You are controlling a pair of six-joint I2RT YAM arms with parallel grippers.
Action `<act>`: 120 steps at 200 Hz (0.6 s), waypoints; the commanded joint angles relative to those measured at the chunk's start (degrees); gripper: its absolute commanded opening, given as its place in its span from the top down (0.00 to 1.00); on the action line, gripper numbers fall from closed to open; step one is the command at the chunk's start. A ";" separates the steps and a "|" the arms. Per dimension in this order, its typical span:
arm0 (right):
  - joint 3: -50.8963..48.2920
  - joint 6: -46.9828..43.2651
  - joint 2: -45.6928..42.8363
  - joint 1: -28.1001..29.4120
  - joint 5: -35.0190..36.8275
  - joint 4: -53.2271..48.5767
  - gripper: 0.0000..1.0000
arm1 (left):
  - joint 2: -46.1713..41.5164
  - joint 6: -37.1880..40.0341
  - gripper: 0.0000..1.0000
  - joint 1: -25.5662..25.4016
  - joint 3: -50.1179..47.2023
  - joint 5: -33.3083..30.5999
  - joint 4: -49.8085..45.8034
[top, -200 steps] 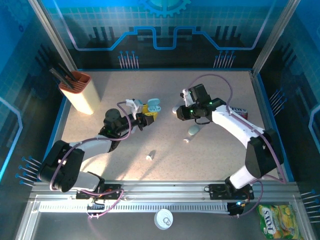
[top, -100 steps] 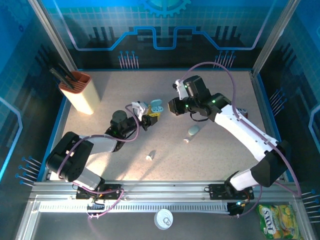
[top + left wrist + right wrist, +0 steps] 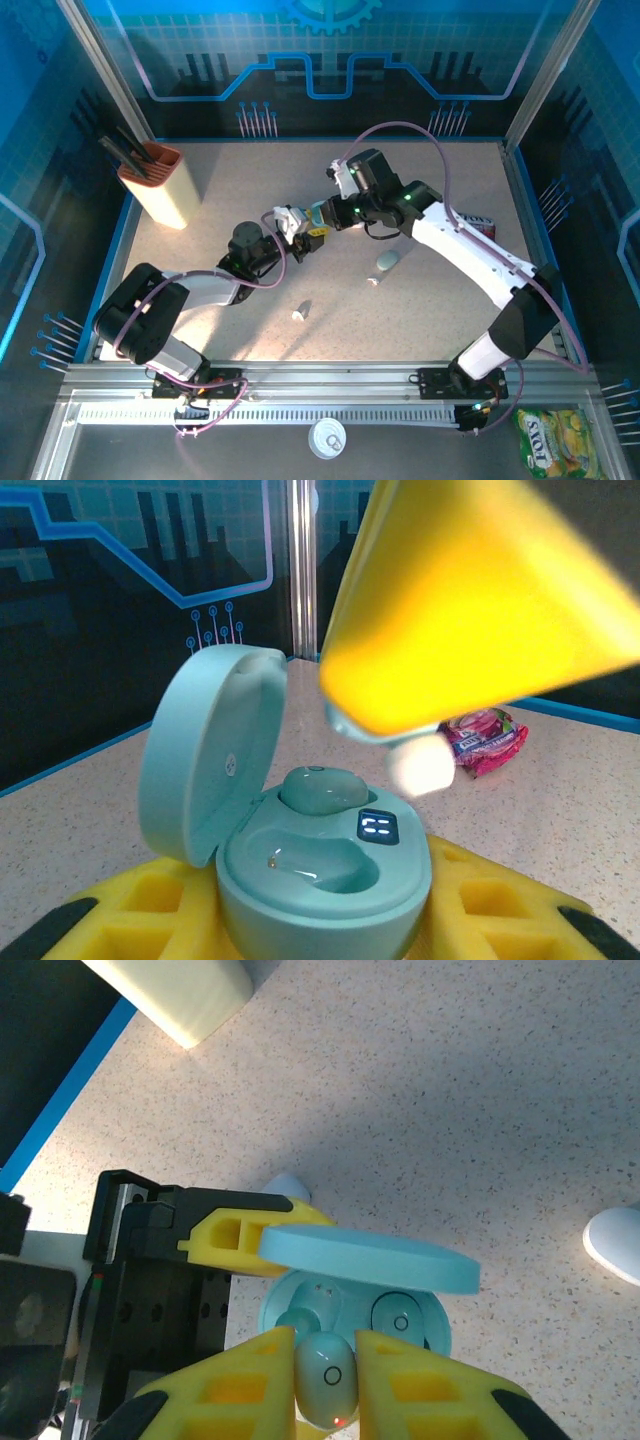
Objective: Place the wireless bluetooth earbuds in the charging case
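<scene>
The mint charging case (image 3: 320, 880) stands upright with its lid (image 3: 210, 755) open, and my left gripper (image 3: 320, 925) is shut on its base between yellow fingers (image 3: 150, 905). One earbud (image 3: 320, 788) sits in the far socket; the near socket (image 3: 310, 858) holds nothing. My right gripper (image 3: 325, 1365) is shut on a second pale mint earbud (image 3: 326, 1375), held just above the case (image 3: 355, 1320) beside the seated earbud (image 3: 400, 1318). In the top view both grippers meet mid-table, left (image 3: 300, 230) and right (image 3: 326, 215).
A pale pebble-shaped case (image 3: 388, 260) and two tiny white pieces (image 3: 372, 281) (image 3: 300, 312) lie on the table nearer the arms. A cream holder with an orange top (image 3: 158, 182) stands back left. A pink packet (image 3: 480, 225) lies at the right.
The right arm has swung left with its earbud until it hangs over the open case. The left gripper with the case has shifted slightly right.
</scene>
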 commanded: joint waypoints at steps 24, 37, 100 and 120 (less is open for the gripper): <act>3.27 -0.39 2.82 0.80 -2.73 1.03 0.82 | 0.82 1.10 0.63 -0.81 0.81 -1.07 2.36; 3.54 -0.41 3.41 0.81 -3.16 1.06 0.82 | 0.78 1.10 0.63 -0.80 0.82 -1.16 2.32; 2.99 -0.76 4.60 1.04 -3.78 0.83 0.82 | 0.43 0.22 0.63 -0.80 1.25 -2.74 1.35; 2.23 -1.02 4.67 1.11 -2.95 0.61 0.81 | 0.49 -0.13 0.63 -0.84 1.42 -3.06 1.35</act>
